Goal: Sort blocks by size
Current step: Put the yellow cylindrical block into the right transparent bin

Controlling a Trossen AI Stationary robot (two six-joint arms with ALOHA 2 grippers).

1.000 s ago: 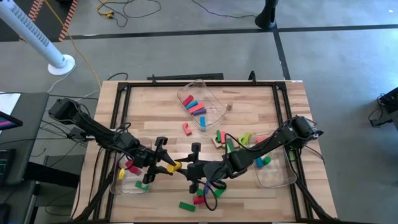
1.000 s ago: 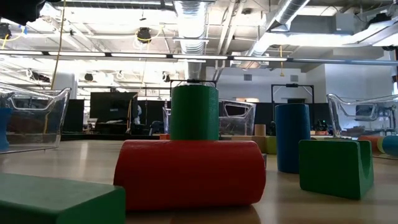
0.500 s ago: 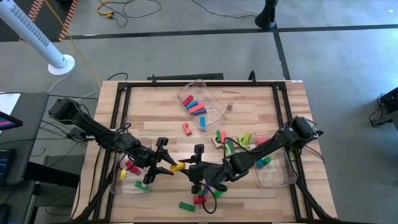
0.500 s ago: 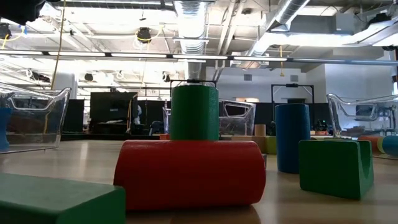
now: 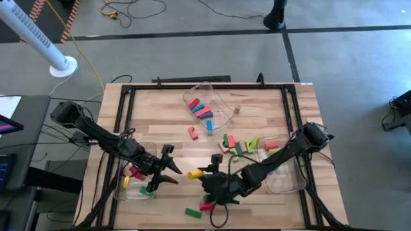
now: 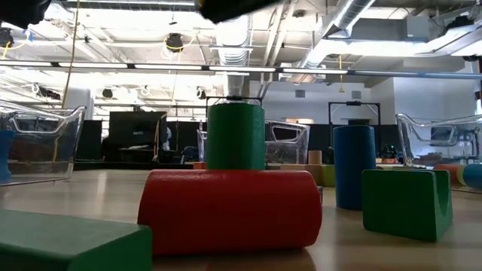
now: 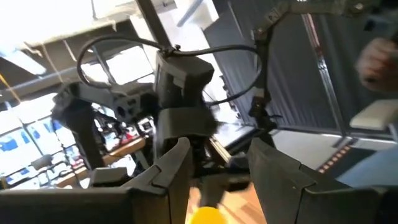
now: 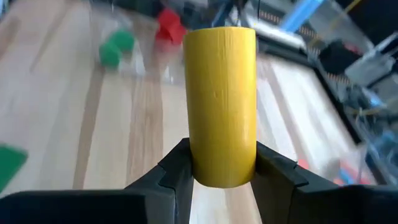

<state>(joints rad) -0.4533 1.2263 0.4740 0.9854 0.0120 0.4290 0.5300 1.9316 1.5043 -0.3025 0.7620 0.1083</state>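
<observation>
Your right gripper [image 8: 222, 177] is clenched on a yellow cylinder [image 8: 221, 106] — it lies tipped sideways between the two fingers, lifted above the wood table [image 5: 257, 109] near its front middle. Your left gripper [image 5: 172, 171] hangs just beside it with its fingers spread, holding nothing. Other blocks [image 5: 241, 146] lie scattered mid-table, some inside the clear bins [image 5: 209, 106].

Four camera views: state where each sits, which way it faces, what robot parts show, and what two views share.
High: overhead, straight down on the table; both arms show.
Low: table height, facing the room past a red cylinder; a dark arm part crosses the top edge.
Left wrist: faces the right arm past its own open fingers.
Right wrist: its fingers grip the yellow cylinder.
Shared: high view shows that cylinder in the right gripper.
</observation>
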